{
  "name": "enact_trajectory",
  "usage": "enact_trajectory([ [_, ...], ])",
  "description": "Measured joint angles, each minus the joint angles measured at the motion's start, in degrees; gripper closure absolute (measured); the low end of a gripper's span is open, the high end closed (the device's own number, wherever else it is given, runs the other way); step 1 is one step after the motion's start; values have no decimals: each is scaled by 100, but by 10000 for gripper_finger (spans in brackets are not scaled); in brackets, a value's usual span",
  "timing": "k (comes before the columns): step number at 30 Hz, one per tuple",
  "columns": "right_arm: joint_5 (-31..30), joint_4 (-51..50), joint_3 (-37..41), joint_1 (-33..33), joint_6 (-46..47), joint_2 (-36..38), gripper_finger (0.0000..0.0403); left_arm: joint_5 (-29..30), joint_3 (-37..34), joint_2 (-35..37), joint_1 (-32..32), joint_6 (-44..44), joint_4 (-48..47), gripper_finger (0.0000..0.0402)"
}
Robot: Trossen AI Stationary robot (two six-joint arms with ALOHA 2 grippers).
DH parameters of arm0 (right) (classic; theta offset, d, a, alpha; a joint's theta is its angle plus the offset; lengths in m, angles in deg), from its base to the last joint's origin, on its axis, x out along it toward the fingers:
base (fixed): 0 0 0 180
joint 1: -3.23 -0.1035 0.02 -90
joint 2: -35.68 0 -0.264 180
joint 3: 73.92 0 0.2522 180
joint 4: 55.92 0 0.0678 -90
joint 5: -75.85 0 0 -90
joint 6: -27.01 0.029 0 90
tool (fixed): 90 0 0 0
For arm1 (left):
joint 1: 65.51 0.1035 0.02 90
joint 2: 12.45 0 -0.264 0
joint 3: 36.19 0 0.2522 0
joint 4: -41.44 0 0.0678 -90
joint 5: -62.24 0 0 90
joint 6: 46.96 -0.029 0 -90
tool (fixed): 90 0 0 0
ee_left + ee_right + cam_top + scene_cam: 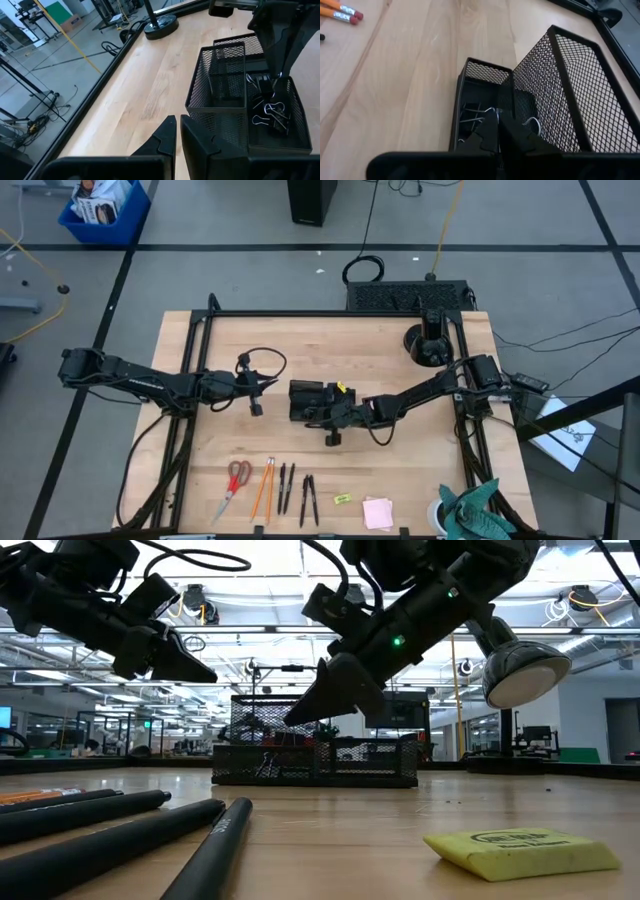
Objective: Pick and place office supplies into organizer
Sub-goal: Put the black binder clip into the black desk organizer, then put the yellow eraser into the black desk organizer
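- While the black mesh organizer [312, 400] sits at the table's middle, binder clips [270, 112] lie in its low compartment.
- Right gripper [498, 131] hangs just above that compartment, fingers pressed together, holding nothing that can be seen.
- Left gripper [178, 131] hovers beside the organizer, nearly closed and empty.
- Scissors [233, 485], pencils [264, 487], pens [297, 491], a small yellow piece [343, 498] and a pink pad [377, 512] line the near edge.

Robotics lab or industrial workshop, wooden table [400, 470] in a black metal frame, taped concrete floor [250, 275], trailing cables [590, 330], ceiling strip lights [250, 585], benches far behind.
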Motion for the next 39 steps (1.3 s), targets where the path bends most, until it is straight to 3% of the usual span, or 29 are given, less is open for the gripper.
enact_trajectory([
  [12,201,-61,0,2,52,0,396,0,0,0,0,25,0,369],
  [27,286,-62,0,29,-3,52,348,0,0,0,0,31,0,369],
  [39,306,-664,-9,-958,335,1559,292,0,0,0,-2,-6,-2,369],
])
